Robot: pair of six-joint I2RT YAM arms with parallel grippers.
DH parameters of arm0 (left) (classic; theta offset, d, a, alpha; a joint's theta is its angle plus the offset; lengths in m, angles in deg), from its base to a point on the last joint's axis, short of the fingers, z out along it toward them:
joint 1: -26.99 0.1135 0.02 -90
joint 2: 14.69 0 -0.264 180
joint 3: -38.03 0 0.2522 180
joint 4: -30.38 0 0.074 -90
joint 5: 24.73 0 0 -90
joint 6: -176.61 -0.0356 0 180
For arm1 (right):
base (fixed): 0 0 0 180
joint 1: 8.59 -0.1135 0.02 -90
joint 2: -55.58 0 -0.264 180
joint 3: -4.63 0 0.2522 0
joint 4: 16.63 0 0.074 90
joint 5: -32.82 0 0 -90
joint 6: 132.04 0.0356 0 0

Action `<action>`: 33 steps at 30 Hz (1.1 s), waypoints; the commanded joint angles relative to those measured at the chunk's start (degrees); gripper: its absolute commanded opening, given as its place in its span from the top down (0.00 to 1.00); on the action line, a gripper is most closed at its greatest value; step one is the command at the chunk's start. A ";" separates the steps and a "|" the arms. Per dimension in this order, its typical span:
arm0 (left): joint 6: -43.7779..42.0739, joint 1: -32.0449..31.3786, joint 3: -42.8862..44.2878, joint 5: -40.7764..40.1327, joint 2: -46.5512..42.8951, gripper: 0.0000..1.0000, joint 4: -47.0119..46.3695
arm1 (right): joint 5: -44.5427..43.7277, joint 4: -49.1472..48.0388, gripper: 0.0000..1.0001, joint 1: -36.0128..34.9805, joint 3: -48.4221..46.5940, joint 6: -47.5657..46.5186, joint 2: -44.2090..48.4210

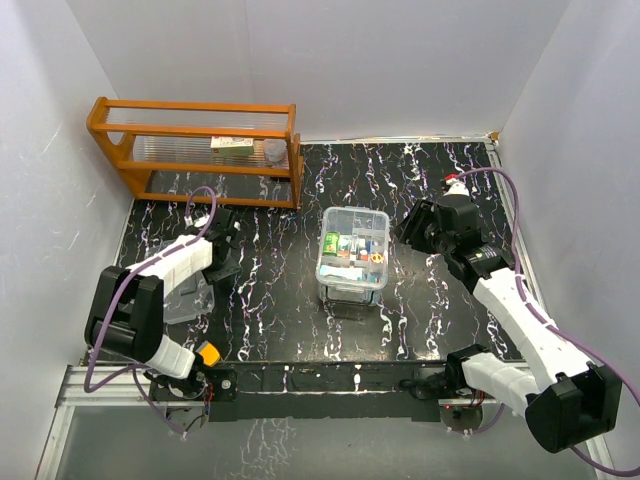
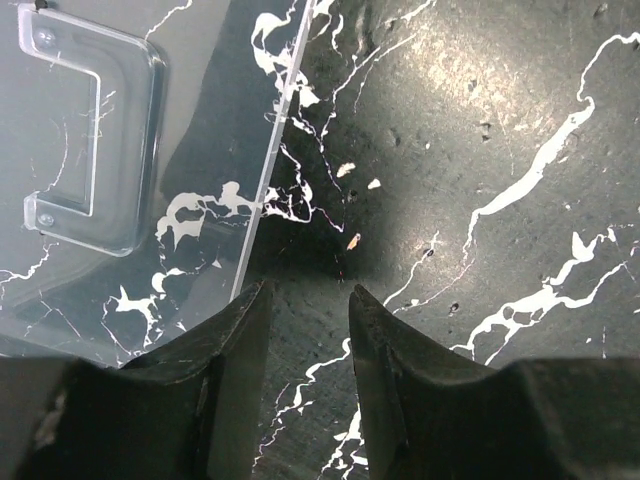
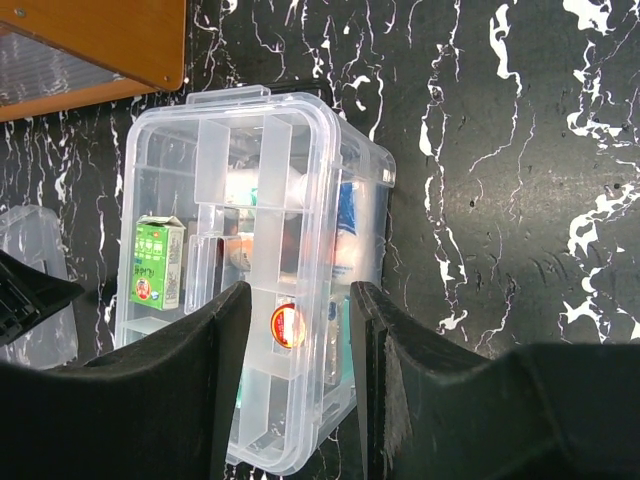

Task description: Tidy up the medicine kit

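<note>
The medicine kit (image 1: 352,250), a clear rounded box holding small packs, stands mid-table without its lid. Its divided tray insert (image 3: 250,200), a green carton (image 3: 158,262) and the red mark (image 3: 287,325) show in the right wrist view. My right gripper (image 3: 298,300) is open just right of the box, whose near wall shows between the fingers; I cannot tell if they touch it. The flat clear lid (image 2: 120,220) with its clear handle (image 2: 95,130) lies on the table at the left. My left gripper (image 2: 305,295) is open beside the lid's edge, only table between its fingers.
An orange wooden rack (image 1: 195,150) stands at the back left with a small box (image 1: 232,143) and a grey item (image 1: 273,150) on it. Its corner (image 3: 90,40) shows beyond the kit. White walls close in on three sides.
</note>
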 commanded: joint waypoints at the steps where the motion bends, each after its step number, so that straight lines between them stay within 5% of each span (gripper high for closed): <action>1: -0.66 0.67 0.19 0.23 -2.27 0.64 -0.08 | -0.83 -1.58 0.58 -0.08 -0.58 -0.69 2.15; 6: -1.61 0.65 1.60 0.23 -9.47 0.64 0.77 | -0.55 -1.99 0.58 -0.08 -0.15 -0.19 2.17; 9: -1.15 0.81 2.34 -6.13 -10.42 0.43 3.28 | 0.14 -2.46 0.58 -0.08 0.31 0.18 2.13; 13: -0.59 1.76 0.93 -9.39 -9.13 0.37 1.89 | 0.55 -2.54 0.58 -0.08 0.59 0.45 1.98; 20: -0.75 3.55 -2.69 -4.92 -5.17 0.64 -3.05 | -0.02 -2.03 0.58 -0.08 0.87 0.59 2.62; 26: -1.77 4.68 -5.99 -2.44 -4.00 0.74 -7.05 | -0.32 -1.85 0.58 -0.08 0.83 0.72 2.61; 31: -2.85 4.79 -6.61 0.11 -5.01 1.00 -8.08 | -0.70 -2.25 0.59 -0.08 1.11 0.95 2.59; 33: -3.15 4.75 -5.96 0.06 -6.83 1.00 -7.12 | -0.63 -2.26 0.59 -0.08 0.88 1.13 2.38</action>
